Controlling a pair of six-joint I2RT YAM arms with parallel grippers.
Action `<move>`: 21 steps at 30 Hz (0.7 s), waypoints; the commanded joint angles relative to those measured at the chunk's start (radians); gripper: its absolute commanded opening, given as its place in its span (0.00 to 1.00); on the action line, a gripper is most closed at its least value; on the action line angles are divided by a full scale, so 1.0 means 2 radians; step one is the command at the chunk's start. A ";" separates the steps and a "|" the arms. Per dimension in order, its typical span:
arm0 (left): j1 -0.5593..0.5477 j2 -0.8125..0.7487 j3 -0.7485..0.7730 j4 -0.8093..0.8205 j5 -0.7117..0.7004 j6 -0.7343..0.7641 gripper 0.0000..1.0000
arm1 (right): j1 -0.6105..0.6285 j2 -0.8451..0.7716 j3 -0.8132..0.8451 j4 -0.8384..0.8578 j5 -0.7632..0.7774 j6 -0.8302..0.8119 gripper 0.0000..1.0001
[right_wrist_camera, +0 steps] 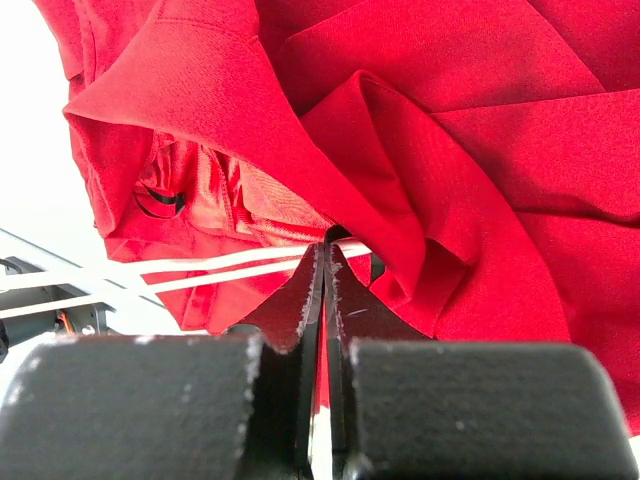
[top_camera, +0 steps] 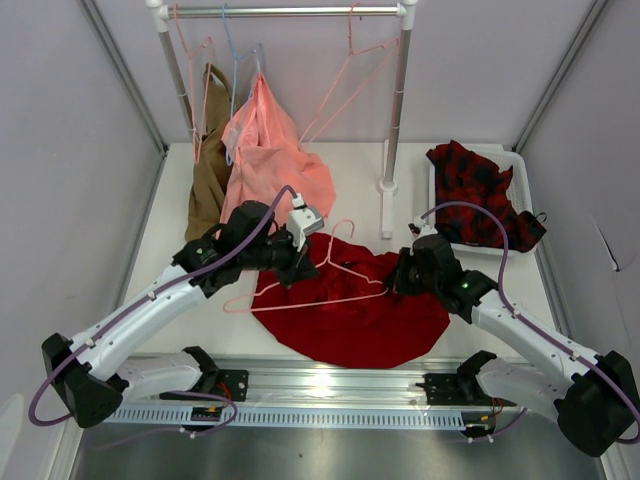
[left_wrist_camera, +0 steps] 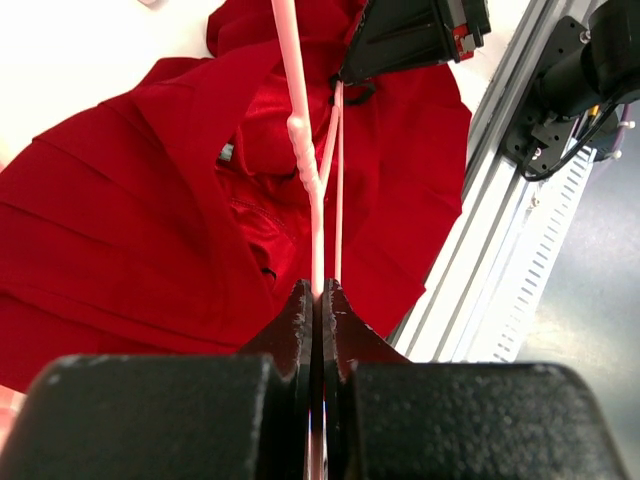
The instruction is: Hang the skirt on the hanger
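Observation:
The deep-red skirt (top_camera: 360,315) lies spread on the table between the two arms. The pale-pink hanger (top_camera: 330,298) is held up above its upper left part, hook pointing away from me. My left gripper (top_camera: 300,262) is shut on the hanger wire (left_wrist_camera: 300,130), which runs straight out from its jaws over the skirt (left_wrist_camera: 120,230). My right gripper (top_camera: 397,275) is shut on a thin black hanging loop of the skirt (right_wrist_camera: 450,120) at its upper right edge. Two thin hanger wires (right_wrist_camera: 200,268) pass just under the bunched fabric by the right gripper (right_wrist_camera: 325,255), next to the shiny inner lining.
A clothes rack (top_camera: 395,110) stands at the back with a salmon-pink garment (top_camera: 265,150), a brown garment (top_camera: 208,170), a light blue hanger (top_camera: 235,80) and a spare pink hanger (top_camera: 355,70). A white tray (top_camera: 436,215) at right holds a red-and-black checked garment (top_camera: 480,195). A metal rail (top_camera: 320,385) runs along the near edge.

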 commanded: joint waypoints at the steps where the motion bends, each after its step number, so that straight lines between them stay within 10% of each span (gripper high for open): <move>1: -0.003 0.000 0.012 0.035 0.007 -0.011 0.00 | -0.001 -0.004 -0.007 0.013 -0.005 -0.007 0.00; 16: -0.004 -0.017 -0.099 0.183 0.028 -0.109 0.00 | -0.006 -0.009 -0.011 0.005 0.011 -0.011 0.03; 21: -0.005 -0.010 -0.137 0.243 0.039 -0.146 0.00 | -0.009 -0.018 -0.009 -0.009 0.017 -0.013 0.18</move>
